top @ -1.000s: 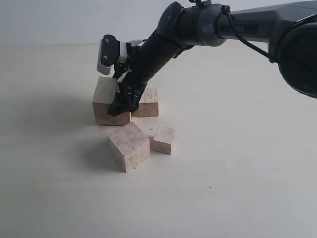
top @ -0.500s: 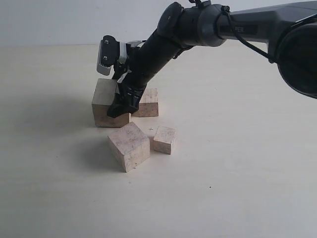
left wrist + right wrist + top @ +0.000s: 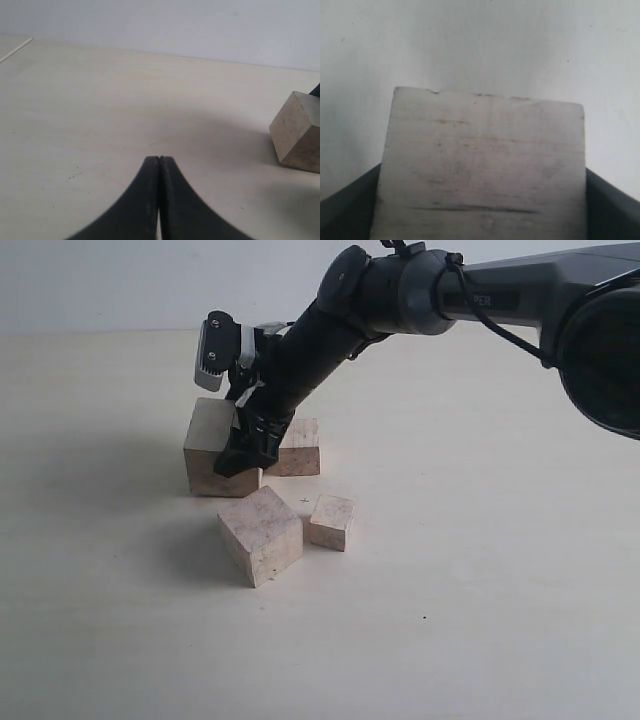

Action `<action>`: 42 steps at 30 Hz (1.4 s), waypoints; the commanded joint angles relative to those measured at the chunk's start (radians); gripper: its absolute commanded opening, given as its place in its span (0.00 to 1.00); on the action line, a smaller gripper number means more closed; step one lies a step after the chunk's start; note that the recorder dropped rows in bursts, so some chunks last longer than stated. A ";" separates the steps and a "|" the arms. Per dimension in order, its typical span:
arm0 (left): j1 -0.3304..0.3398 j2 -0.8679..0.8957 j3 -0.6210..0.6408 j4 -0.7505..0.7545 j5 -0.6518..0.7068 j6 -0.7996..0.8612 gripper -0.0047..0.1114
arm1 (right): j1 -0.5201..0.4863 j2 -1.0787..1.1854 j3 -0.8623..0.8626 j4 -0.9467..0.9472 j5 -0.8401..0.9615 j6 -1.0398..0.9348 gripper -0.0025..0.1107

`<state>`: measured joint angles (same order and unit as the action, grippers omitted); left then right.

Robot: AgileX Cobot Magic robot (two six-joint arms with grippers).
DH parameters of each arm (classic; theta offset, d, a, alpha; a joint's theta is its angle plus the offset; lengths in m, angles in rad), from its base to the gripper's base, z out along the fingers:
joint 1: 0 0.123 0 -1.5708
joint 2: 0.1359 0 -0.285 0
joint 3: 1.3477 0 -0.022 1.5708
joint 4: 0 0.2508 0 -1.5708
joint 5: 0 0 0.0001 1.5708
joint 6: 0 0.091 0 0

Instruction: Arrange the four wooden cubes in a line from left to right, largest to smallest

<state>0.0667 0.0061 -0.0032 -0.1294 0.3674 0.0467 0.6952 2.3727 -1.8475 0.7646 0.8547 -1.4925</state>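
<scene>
The largest wooden cube [image 3: 207, 455] stands at the left of the group, and my right gripper [image 3: 245, 448] is shut on it from above and to the right. In the right wrist view this cube [image 3: 482, 150] fills the space between the dark fingers [image 3: 612, 200], and a thin dark groove [image 3: 470, 209] crosses its face. The second-largest cube [image 3: 260, 535] lies in front, turned at an angle. The smallest cube [image 3: 332, 521] stands just off its right side. The third cube [image 3: 302, 447] sits behind, partly hidden by the arm. My left gripper [image 3: 159, 159] is shut, empty, over bare table.
The pale table [image 3: 480, 570] stretches to the right and front of the cubes. In the left wrist view one wooden cube [image 3: 299, 134] shows at the edge, with a bit of the black right arm [image 3: 316, 90] beside it.
The largest cube has shifted slightly to the left together with my right gripper. The other three cubes and the left gripper have not moved.
</scene>
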 commanded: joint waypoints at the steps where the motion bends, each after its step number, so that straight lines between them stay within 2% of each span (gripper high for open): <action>1: -0.006 -0.006 0.003 0.002 -0.011 0.000 0.04 | -0.003 -0.003 -0.006 0.021 -0.020 -0.003 0.74; 38: -0.006 -0.006 0.003 0.002 -0.011 0.000 0.04 | -0.004 -0.003 -0.006 0.073 -0.018 -0.052 0.74; 42: -0.006 -0.006 0.003 0.002 -0.011 0.000 0.04 | -0.004 -0.003 -0.006 0.073 -0.018 -0.052 0.79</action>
<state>0.0667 0.0061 -0.0032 -0.1294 0.3674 0.0467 0.6952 2.3751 -1.8475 0.8110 0.8425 -1.5336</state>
